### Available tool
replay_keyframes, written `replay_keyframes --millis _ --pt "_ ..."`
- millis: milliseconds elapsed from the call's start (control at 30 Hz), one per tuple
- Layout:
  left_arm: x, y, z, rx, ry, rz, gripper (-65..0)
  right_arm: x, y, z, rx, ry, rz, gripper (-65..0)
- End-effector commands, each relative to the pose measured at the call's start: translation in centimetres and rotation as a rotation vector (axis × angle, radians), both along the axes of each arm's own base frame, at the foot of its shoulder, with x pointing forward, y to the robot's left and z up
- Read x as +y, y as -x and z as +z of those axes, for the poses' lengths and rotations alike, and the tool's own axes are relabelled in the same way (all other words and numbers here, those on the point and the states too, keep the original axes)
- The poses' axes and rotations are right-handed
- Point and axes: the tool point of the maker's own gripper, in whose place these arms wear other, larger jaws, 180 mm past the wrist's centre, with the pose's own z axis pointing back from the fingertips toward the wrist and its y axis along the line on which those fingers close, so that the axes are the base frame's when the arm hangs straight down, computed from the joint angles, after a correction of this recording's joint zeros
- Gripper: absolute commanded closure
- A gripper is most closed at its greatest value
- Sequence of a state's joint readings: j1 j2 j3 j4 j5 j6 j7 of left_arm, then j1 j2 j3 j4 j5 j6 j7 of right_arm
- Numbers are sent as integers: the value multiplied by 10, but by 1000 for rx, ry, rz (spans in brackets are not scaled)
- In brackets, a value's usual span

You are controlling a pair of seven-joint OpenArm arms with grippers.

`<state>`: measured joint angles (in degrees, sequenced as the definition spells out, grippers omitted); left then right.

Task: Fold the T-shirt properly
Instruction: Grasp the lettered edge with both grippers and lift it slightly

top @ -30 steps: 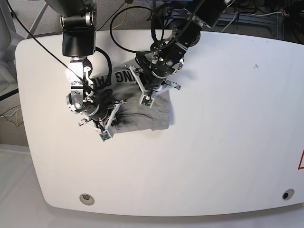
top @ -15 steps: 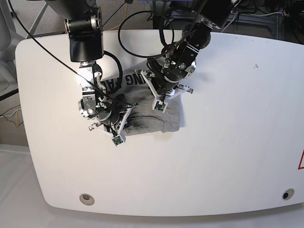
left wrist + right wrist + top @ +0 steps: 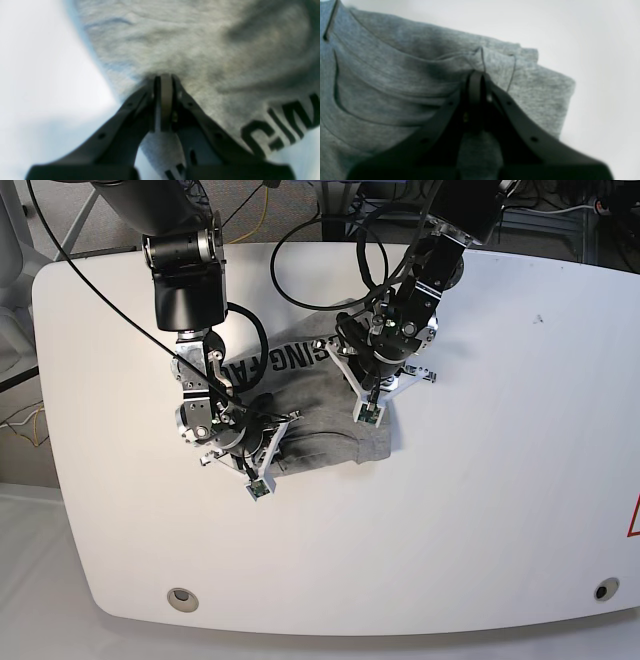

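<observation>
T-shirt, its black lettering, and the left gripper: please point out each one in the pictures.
T-shirt [image 3: 330,442], base view, plain grey cloth near the lower edge.
black lettering [image 3: 275,132], left wrist view, on a block capital.
left gripper [image 3: 163,82], left wrist view, tips of the closed jaws pinching cloth.

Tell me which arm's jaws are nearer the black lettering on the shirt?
The left. The left gripper, shut on the T-shirt, sits just past the end of the black lettering. The right gripper pinches the opposite, plain edge, farther off.
</observation>
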<state>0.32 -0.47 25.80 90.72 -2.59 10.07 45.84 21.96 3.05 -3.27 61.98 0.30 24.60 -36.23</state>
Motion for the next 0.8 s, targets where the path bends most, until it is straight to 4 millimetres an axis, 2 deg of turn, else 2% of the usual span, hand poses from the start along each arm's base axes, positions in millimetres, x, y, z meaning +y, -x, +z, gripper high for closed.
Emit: replay_keyframes --millis 0,200,567,667,767 --pt "-2 -12 15 -49 22 1 -19 -2 -7 8 -15 7 1 -6" --pt "-4 -18 20 -64 25 0 -19 -3 -9 9 -18 8 1 -6" --pt "-3 -20 16 -55 17 0 -19 -5 -33 31 -55 13 -2 -6" --pt "-6 -21 24 -73 31 -2 -19 -7 -32 31 -39 29 -2 -6" --pt "-15 -22 35 -89 60 -4 -19 -10 -34 43 -60 45 -1 -6"
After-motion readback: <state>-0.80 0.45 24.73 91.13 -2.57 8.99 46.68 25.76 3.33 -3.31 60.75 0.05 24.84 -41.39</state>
